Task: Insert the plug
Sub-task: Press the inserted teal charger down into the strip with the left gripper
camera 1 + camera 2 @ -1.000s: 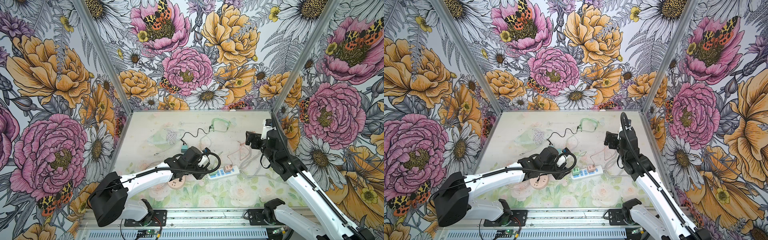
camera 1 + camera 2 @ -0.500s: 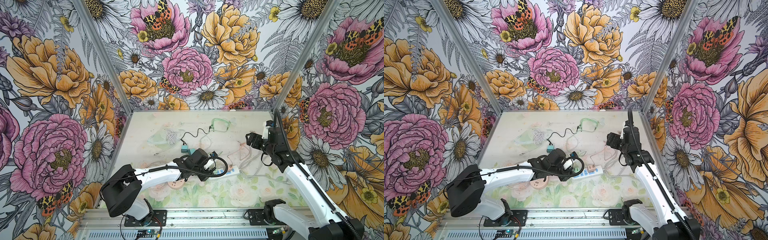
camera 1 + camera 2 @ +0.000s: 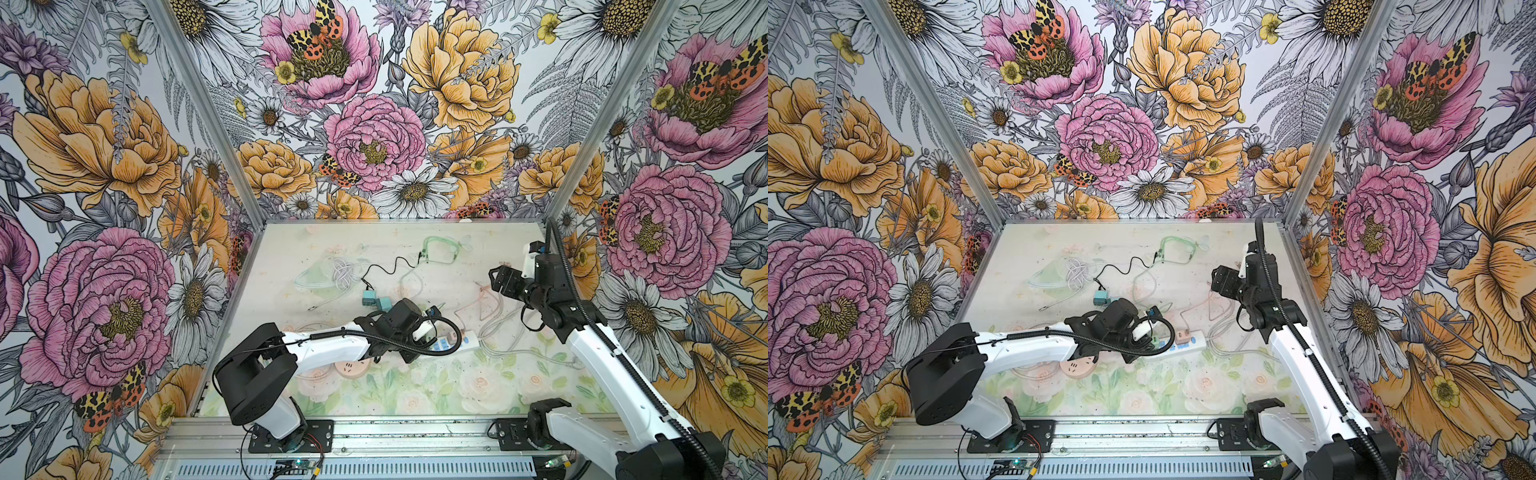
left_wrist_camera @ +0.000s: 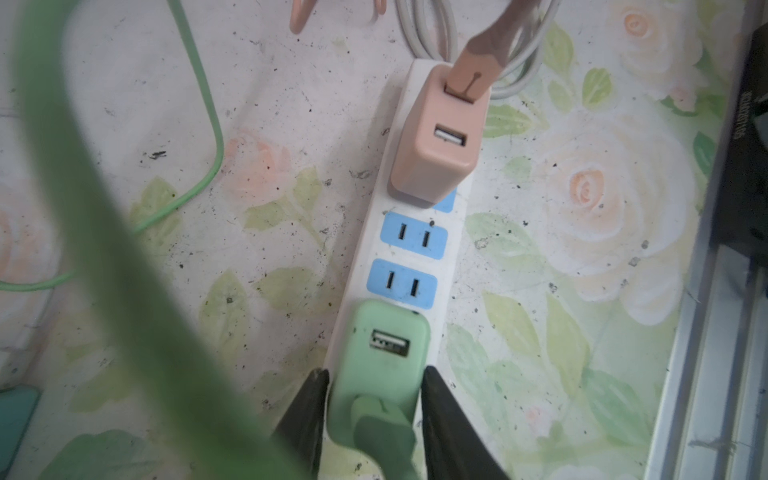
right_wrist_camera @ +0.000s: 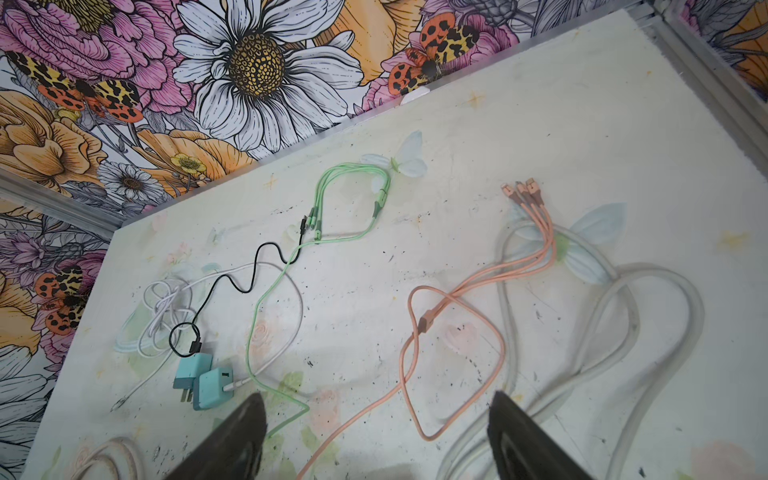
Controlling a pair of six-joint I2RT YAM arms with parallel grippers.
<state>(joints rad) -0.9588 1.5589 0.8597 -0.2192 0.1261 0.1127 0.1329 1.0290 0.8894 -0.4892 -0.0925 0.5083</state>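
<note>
The green plug (image 4: 382, 353) stands in the end socket of the white power strip (image 4: 365, 249), a green cable leaving its back. My left gripper (image 4: 376, 374) is shut on it, one black finger against each side. A pink plug (image 4: 432, 153) sits in the strip's far socket, with two blue sockets bare between them. In both top views the left wrist hangs over the strip's (image 3: 467, 341) left end, where a bit of the green plug (image 3: 1156, 341) shows. My right gripper (image 5: 377, 397) is open and empty, raised above the table at the right (image 3: 500, 280).
Two teal chargers (image 5: 203, 378) lie mid-table with a black and a white cable. A green multi-head cable (image 5: 353, 199) loops at the back, and a pink cable (image 5: 453, 316) and the strip's thick white cord (image 5: 623, 332) lie right. A round pink disc (image 3: 352, 368) lies under the left arm.
My left arm has reached right over the strip's left end and its jaws have narrowed onto the green plug. The right gripper has drawn back a little to the right.
</note>
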